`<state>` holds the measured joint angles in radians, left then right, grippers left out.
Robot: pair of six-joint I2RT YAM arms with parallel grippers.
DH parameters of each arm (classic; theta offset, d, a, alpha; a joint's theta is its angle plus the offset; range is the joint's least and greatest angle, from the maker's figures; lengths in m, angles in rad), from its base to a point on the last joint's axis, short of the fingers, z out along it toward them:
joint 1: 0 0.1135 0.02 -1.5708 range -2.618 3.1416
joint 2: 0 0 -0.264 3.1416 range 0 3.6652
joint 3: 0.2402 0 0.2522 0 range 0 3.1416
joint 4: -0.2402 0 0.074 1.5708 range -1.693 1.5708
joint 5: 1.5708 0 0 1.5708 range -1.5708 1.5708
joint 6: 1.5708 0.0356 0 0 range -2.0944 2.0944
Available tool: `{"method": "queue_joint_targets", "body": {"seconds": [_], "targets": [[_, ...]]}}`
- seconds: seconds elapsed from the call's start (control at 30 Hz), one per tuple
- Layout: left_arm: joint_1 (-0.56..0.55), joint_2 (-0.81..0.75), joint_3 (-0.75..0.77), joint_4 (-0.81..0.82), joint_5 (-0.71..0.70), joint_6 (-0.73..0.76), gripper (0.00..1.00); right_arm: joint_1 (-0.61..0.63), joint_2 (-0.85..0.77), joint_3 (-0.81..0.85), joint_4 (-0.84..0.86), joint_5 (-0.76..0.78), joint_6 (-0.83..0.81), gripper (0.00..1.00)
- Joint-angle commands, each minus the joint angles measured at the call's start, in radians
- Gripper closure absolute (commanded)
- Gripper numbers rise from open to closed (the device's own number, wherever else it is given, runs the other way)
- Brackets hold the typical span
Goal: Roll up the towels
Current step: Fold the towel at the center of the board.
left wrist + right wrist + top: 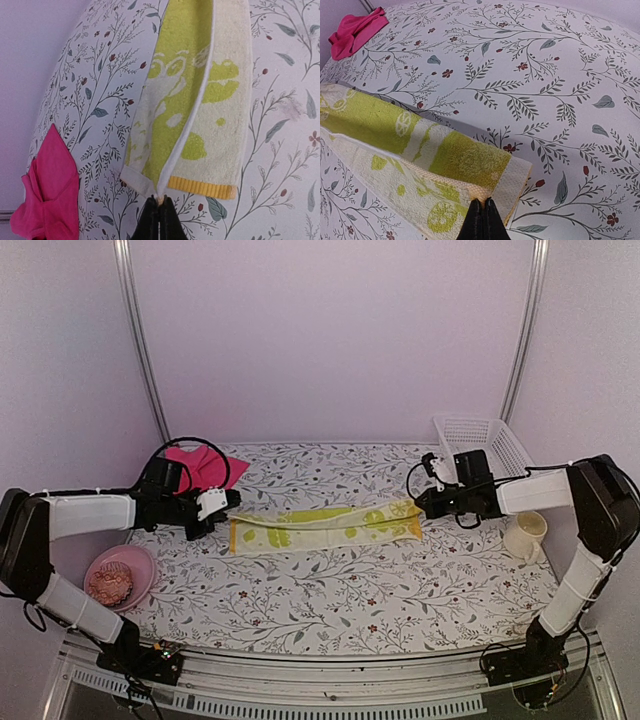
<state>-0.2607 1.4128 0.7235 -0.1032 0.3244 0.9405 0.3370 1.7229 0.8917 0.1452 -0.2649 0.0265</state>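
The yellow-green towel (325, 526) is stretched lengthwise across the middle of the floral table, folded along its length. My left gripper (232, 500) is shut on its left end; in the left wrist view the black fingertips (160, 202) pinch the white edge of the yellow-green towel (200, 100). My right gripper (420, 502) is shut on the right end, and the right wrist view shows the tips (483, 202) clamping the hem of the yellow-green towel (465, 160). The pink towel (200, 465) lies crumpled at the back left, behind the left arm; it shows too as pink towel (47, 195) and pink towel (355, 30).
A pink bowl (138, 562) holding something knobbly sits at the front left. A white basket (490, 440) stands at the back right, and a cream mug (525, 535) sits under the right arm. Pale walls close in the table on three sides.
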Motion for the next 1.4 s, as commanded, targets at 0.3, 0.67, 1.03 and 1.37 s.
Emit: {"method": "queue_joint_targets", "body": {"seconds": [0.3,0.67,1.03,1.37], "targets": [[-0.026,0.02,-0.013,-0.11,0.022,0.04,1.0,0.053,0.013,0.015,-0.104,0.047,0.021,0.98],[-0.067,0.07,-0.006,-0.138,-0.019,0.047,1.0,0.067,0.01,0.011,-0.148,0.094,0.035,0.98],[-0.093,0.103,0.001,-0.158,-0.068,0.054,1.0,0.067,0.01,0.024,-0.168,0.117,0.049,0.98],[-0.1,0.135,-0.002,-0.134,-0.127,0.05,0.98,0.067,0.009,0.029,-0.176,0.107,0.041,0.98]]}}
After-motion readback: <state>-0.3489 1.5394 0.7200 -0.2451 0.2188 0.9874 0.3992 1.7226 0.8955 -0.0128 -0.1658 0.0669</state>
